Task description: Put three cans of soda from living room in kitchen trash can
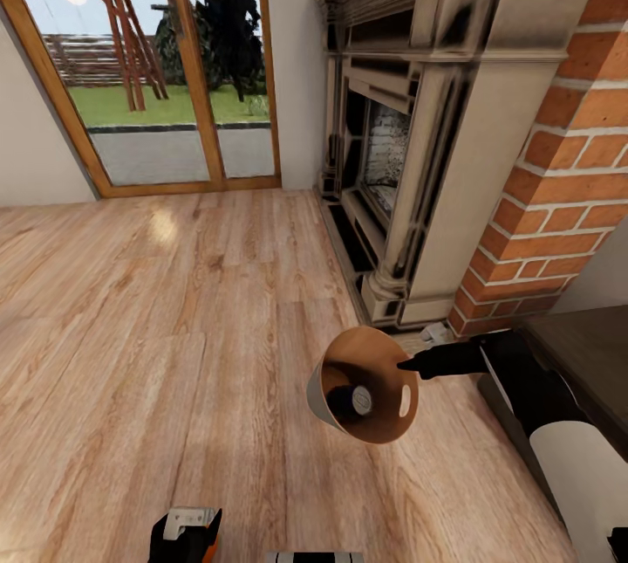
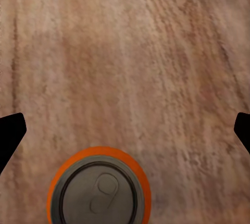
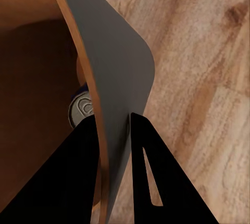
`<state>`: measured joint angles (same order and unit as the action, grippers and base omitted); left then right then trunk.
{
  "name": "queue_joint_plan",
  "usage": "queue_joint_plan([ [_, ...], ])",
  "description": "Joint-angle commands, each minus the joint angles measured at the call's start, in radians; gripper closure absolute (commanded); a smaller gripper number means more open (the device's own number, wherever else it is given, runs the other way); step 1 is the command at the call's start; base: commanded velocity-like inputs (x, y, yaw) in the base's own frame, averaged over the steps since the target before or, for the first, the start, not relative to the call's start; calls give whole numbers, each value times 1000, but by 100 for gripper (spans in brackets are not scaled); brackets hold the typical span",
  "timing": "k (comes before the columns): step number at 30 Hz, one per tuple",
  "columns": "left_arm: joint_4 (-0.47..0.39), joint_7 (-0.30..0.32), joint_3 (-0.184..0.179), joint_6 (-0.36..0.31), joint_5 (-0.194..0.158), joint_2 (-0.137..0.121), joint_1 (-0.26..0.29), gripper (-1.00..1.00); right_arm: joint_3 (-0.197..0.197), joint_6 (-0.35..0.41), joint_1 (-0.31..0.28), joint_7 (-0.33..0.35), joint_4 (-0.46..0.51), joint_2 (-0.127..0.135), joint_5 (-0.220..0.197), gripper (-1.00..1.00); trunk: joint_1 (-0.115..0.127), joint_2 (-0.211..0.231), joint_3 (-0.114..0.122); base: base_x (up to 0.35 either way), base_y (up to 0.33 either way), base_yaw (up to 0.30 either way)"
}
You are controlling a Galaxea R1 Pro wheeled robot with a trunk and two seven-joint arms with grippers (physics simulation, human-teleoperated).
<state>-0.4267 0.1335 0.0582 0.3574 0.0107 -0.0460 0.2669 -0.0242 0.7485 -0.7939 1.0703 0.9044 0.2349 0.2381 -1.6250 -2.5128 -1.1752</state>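
Your right jaws (image 3: 113, 125) are pinched on the rim of the grey, tapered, wooden-rimmed trash can (image 1: 366, 384), held tilted above the wood floor (image 1: 157, 327) with a can inside, while your left jaws (image 2: 125, 125) hang wide open over the light, rigid, slippery orange soda can (image 2: 99, 187) standing there, best clasped around its sides

Light wood plank floor (image 1: 157, 327); brick-sided fireplace with pale carved stone surround (image 1: 419, 135); wood-framed glass doors (image 1: 166, 65) onto lawn.

Floor (image 1: 174, 327) matt wood planks; fireplace (image 1: 558, 153) rough brick; can (image 2: 99, 193) dull metal top.
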Motion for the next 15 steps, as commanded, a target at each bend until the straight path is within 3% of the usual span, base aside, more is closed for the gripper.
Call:
queue_joint_plan([
  [1,0,0,0,0,0,0,0,-100,1,11,0,5,1,0,-17,100,0,0,0,0,0,0],
  [6,-1,0,0,-1,0,0,0,-100,1,11,1,5,1,1,-17,100,0,0,0,0,0,0],
  [15,-1,0,0,-4,-1,0,0,-100,0,11,1,5,1,0,-17,100,-4,-2,-35,0,0,0],
])
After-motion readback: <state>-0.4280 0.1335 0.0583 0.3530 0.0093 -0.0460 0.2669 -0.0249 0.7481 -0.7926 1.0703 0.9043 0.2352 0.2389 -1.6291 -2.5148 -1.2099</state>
